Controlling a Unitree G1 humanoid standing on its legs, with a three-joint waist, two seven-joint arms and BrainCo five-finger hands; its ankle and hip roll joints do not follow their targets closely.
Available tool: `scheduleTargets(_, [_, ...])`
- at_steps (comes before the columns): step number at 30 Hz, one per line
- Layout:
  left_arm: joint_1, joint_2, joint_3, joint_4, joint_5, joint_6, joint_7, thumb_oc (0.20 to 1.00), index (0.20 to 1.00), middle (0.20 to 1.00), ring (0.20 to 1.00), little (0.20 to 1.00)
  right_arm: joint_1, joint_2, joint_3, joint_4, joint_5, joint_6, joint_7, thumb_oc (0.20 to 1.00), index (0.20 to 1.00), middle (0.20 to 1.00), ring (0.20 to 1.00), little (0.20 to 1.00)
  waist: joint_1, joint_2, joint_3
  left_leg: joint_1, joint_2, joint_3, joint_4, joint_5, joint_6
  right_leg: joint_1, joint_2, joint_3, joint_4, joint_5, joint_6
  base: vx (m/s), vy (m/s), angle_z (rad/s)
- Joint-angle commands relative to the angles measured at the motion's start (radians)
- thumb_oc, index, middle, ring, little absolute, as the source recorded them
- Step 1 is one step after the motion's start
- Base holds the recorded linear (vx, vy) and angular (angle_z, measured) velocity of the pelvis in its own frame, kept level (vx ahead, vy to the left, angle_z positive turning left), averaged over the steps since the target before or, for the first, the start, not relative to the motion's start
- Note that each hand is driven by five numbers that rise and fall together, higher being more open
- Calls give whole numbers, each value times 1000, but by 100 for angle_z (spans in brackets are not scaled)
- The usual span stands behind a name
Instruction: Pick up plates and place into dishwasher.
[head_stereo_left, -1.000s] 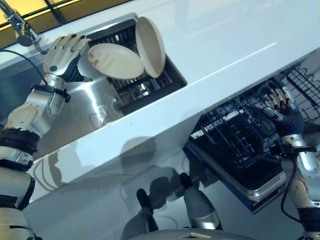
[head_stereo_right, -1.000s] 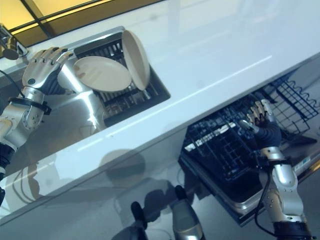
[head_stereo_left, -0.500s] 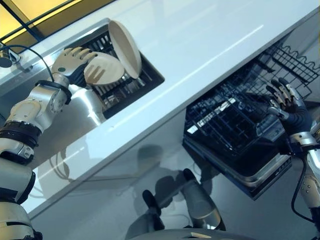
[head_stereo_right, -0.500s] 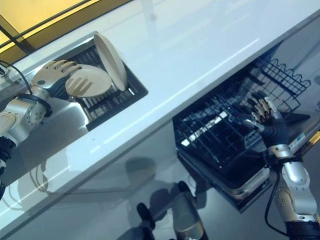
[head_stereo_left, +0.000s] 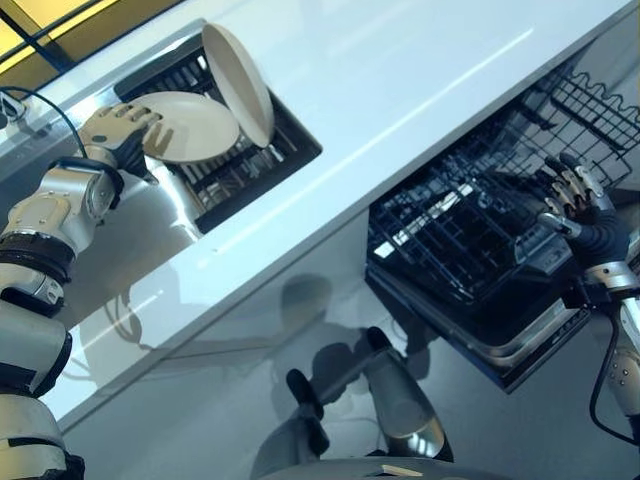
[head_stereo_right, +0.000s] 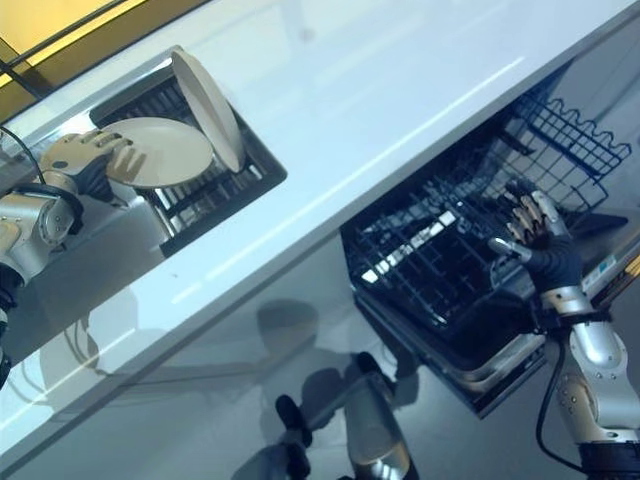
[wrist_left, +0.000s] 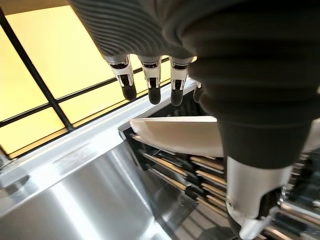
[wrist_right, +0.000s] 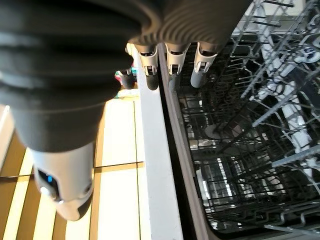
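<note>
Two round cream-coloured plates sit at the sink's dark slatted drying rack (head_stereo_left: 245, 170), toward eleven o'clock on the white counter. The first cream plate (head_stereo_left: 190, 127) lies nearly flat, its face turned up and tipped slightly, its rim toward nine o'clock at the robot's open left hand (head_stereo_left: 118, 128), fingers above the rim. The second cream plate (head_stereo_left: 238, 84) stands almost upright on its edge in the rack, just beside the first at its two o'clock side, their rims meeting or nearly so. The open dishwasher's dark wire basket (head_stereo_left: 470, 235) sits pulled out below the counter, toward three o'clock, with no plate visible inside.
</note>
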Motion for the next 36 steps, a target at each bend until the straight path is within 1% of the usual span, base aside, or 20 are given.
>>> scheduleTargets(1, [-136, 42, -33, 38, 66, 45, 84, 1000, 1000, 1000, 1000, 1000, -83, -19, -45, -36, 33, -86, -26, 1000, 1000, 1000, 1000, 1000, -12, -55, -6, -82, 55, -15, 122, -88, -20, -44, -23, -13, -43, 40, 20, -66, -59, 2])
scheduleTargets(5, [-157, 28, -74, 41, 111, 74, 101, 1000, 1000, 1000, 1000, 1000, -93, -10, -25, -31, 34, -103, -56, 1000, 1000, 1000, 1000, 1000, -7, -74, -1, -105, 63, -19, 136, -86, -20, -59, -21, -22, -37, 44, 17, -37, -72, 1])
scheduleTargets(6, [-161, 26, -81, 40, 114, 82, 92, 696, 696, 696, 696, 696, -95, -9, -23, -30, 34, -105, -61, 1000, 1000, 1000, 1000, 1000, -6, -77, 0, -108, 64, -19, 137, -87, -20, -60, -20, -23, -38, 44, 16, -18, -57, -3])
scheduleTargets(7, [-164, 22, -87, 42, 121, 90, 84, 482, 482, 482, 482, 482, -97, -9, -22, -29, 36, -105, -64, 1000, 1000, 1000, 1000, 1000, -6, -79, 0, -110, 65, -19, 139, -87, -19, -61, -19, -25, -37, 44, 15, -12, -44, -2])
scheduleTargets(8, [-166, 20, -95, 46, 129, 98, 79, 294, 294, 294, 294, 294, -99, -7, -22, -28, 35, -106, -65, 1000, 1000, 1000, 1000, 1000, -6, -81, 1, -112, 65, -19, 139, -86, -19, -62, -19, -25, -38, 45, 14, -11, -40, 0])
scheduleTargets(9, [-171, 17, -101, 48, 138, 105, 78, 200, 200, 200, 200, 200, -102, -8, -21, -30, 36, -105, -70, 1000, 1000, 1000, 1000, 1000, -6, -84, 3, -115, 67, -19, 141, -86, -20, -63, -19, -26, -37, 46, 14, -13, -34, 1])
scheduleTargets(10, [-175, 13, -106, 52, 147, 115, 76, 200, 200, 200, 200, 200, -105, -9, -20, -29, 39, -106, -73, 1000, 1000, 1000, 1000, 1000, -6, -86, 4, -119, 67, -20, 143, -86, -20, -66, -18, -26, -36, 46, 14, 0, 0, 0])
scheduleTargets(18, [-190, 11, -129, 78, 156, 133, 85, 200, 200, 200, 200, 200, -113, -3, -15, -28, 36, -109, -71, 1000, 1000, 1000, 1000, 1000, -9, -86, 10, -125, 71, -17, 146, -85, -20, -71, -17, -26, -34, 46, 11, 0, 0, 0])
scheduleTargets(25, [-179, 15, -127, 66, 142, 125, 78, 200, 200, 200, 200, 200, -114, 0, -8, -26, 28, -108, -73, 1000, 1000, 1000, 1000, 1000, -3, -82, 2, -117, 68, -20, 145, -88, -18, -60, -20, -32, -36, 39, 8, 9, 2, -3])
scheduleTargets(29, [-174, 29, -111, 48, 101, 101, 112, 200, 200, 200, 200, 200, -106, 7, -10, -31, 32, -107, -79, 1000, 1000, 1000, 1000, 1000, 3, -84, -8, -106, 68, -23, 138, -90, -16, -46, -21, -34, -44, 37, 9, 0, 0, 0])
scheduleTargets(31, [-173, 41, -90, 28, 78, 77, 131, 200, 200, 200, 200, 200, -97, 10, -17, -37, 34, -103, -71, 1000, 1000, 1000, 1000, 1000, 6, -85, -15, -101, 68, -24, 139, -93, -14, -39, -21, -34, -44, 34, 10, 0, 0, 0])
scheduleTargets(36, [-130, 55, 1, -40, 0, 16, 193, 200, 200, 200, 200, 200, -54, 36, -35, -53, 29, -104, -55, 1000, 1000, 1000, 1000, 1000, 11, -82, -40, -69, 67, -17, 127, -100, -10, -5, -21, -33, -59, 27, 14, 24, 1, 4])
